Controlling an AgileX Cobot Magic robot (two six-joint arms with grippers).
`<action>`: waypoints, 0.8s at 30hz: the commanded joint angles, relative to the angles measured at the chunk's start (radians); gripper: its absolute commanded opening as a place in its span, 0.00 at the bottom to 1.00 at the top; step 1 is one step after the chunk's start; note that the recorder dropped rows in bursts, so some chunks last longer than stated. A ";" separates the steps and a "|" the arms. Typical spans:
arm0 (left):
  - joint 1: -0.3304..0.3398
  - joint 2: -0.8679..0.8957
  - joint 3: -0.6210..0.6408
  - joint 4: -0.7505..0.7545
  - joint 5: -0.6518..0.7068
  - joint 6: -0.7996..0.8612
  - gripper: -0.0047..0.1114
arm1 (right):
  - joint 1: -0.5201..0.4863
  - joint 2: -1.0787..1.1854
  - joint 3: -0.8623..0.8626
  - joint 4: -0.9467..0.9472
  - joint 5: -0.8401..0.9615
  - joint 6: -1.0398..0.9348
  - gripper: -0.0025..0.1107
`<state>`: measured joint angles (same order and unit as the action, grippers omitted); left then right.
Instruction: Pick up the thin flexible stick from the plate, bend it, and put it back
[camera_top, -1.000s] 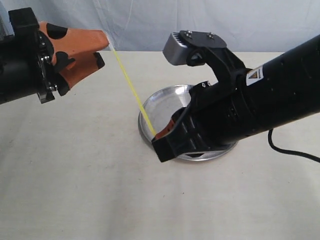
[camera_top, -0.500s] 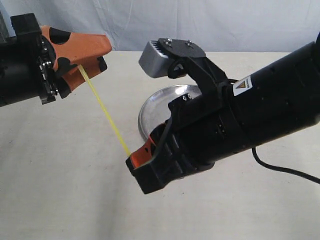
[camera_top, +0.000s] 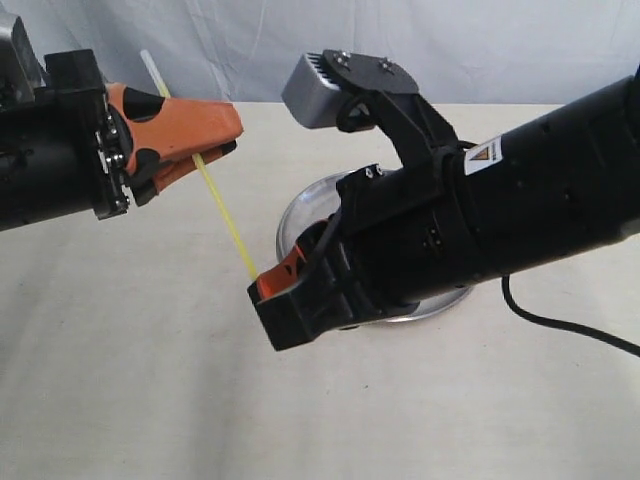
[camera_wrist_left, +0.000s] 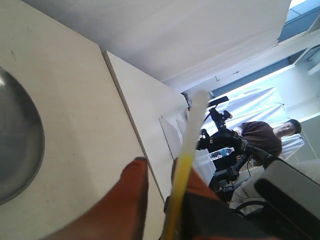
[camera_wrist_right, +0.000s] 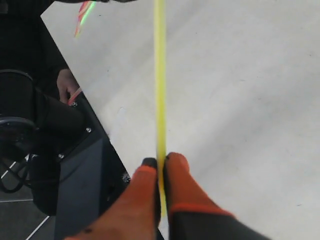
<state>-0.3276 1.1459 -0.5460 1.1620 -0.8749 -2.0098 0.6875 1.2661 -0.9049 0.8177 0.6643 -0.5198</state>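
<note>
Pinching the stick (camera_top: 225, 212) near its top in the left hand (camera_top: 231, 138) and at its bottom end in the right hand (camera_top: 272, 288), the robot held it straight over the counter (camera_top: 120, 350), just off the plate (camera_top: 305, 208), so pickup looked done, with bending and return left.

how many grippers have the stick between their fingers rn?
2. Left gripper: stick runs between its fingers, top end poking past; clamp unclear. Right gripper: pinches the bottom end.
</note>
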 joint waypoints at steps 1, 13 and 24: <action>-0.003 0.000 -0.004 0.010 0.046 0.005 0.04 | 0.002 -0.005 0.004 0.002 -0.015 0.000 0.01; -0.003 0.000 -0.004 0.012 0.063 0.030 0.04 | 0.002 -0.005 0.004 0.002 -0.011 0.000 0.26; -0.003 0.000 -0.004 0.004 0.018 0.031 0.04 | 0.002 0.013 0.004 0.044 -0.093 0.000 0.51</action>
<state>-0.3276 1.1459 -0.5460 1.1706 -0.8294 -1.9843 0.6875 1.2681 -0.9049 0.8492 0.5961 -0.5160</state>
